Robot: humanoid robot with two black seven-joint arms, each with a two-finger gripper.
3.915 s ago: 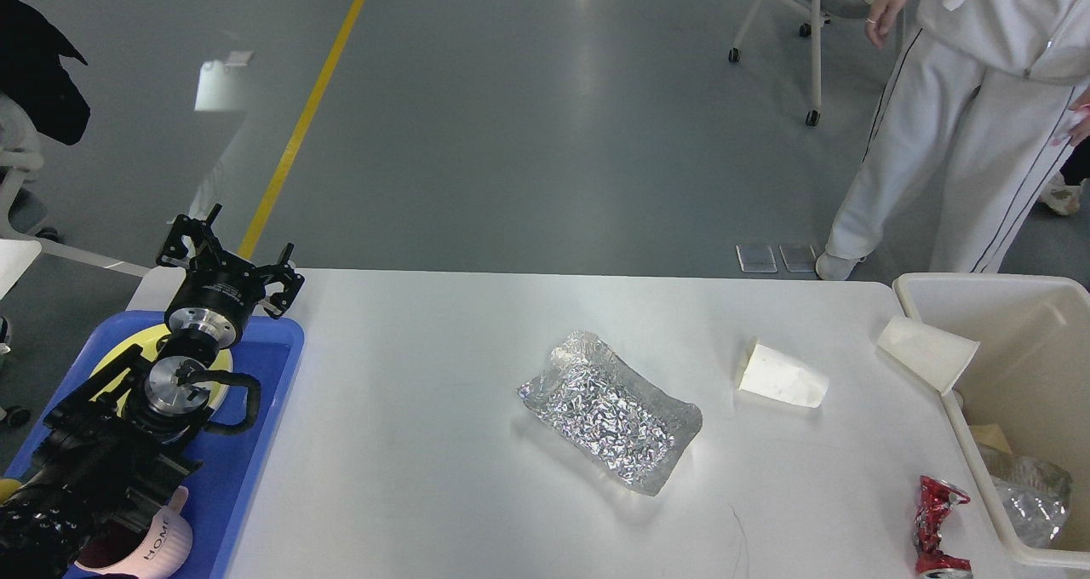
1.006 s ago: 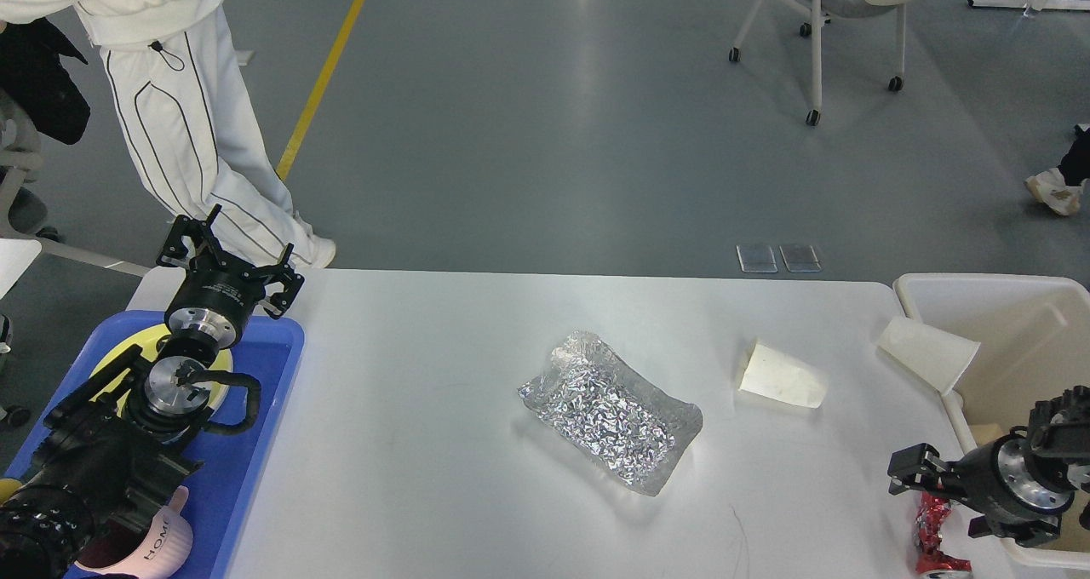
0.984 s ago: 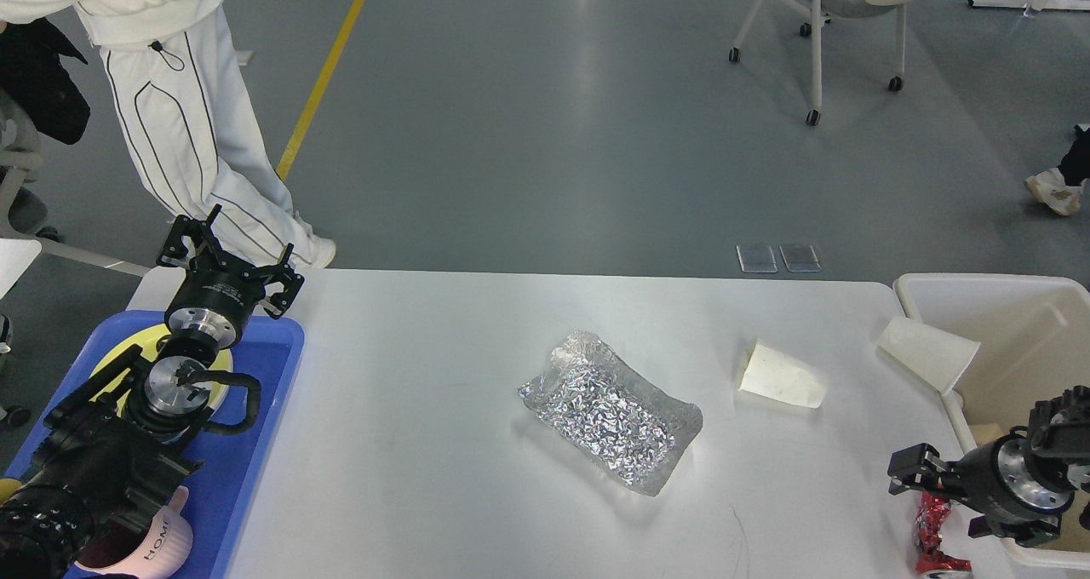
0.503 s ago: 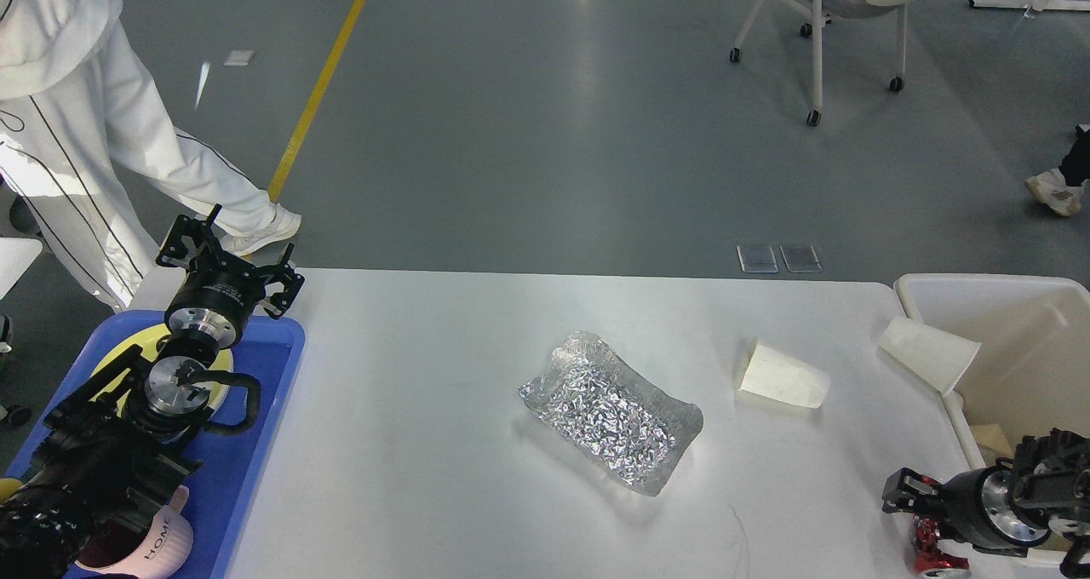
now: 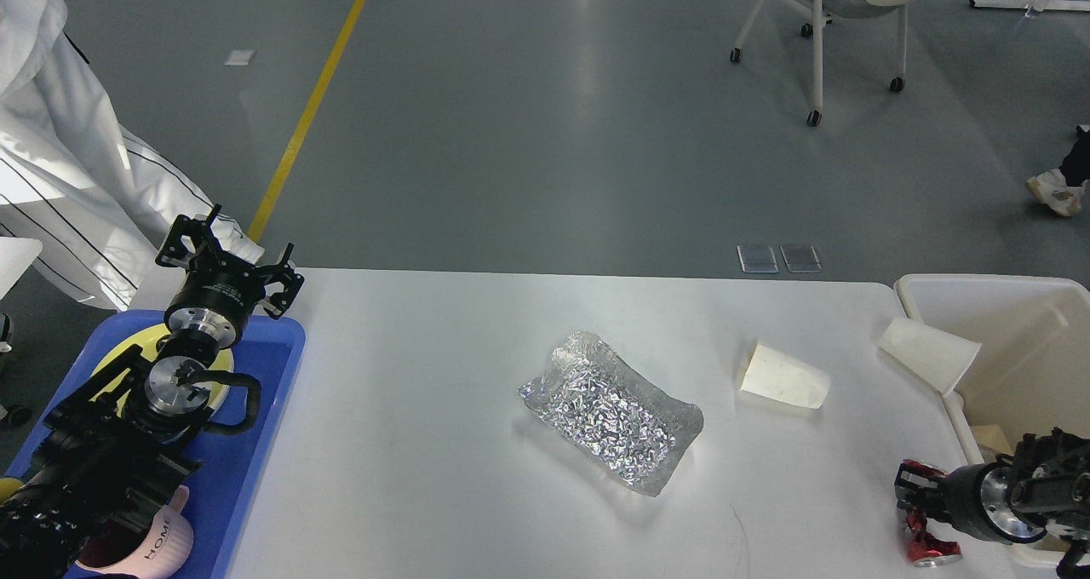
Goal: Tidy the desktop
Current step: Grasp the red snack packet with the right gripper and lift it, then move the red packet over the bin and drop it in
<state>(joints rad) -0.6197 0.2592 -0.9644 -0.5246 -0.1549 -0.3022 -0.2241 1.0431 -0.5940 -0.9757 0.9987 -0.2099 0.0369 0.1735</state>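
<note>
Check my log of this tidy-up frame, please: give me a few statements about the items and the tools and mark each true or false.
1. The silver foil bag lies flat on the desktop. True.
2. The right tool is at the crushed red can. True.
3. The left tool holds a paper cup. False: it is open and empty above the blue tray.
4. One paper cup stands upright. False: it lies on its side.
5. The pink mug sits in the cream bin. False: it is in the blue tray.

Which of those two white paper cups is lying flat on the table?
The paper cup on the desktop, right of the foil bag. The other cup leans over the cream bin's rim.
</note>
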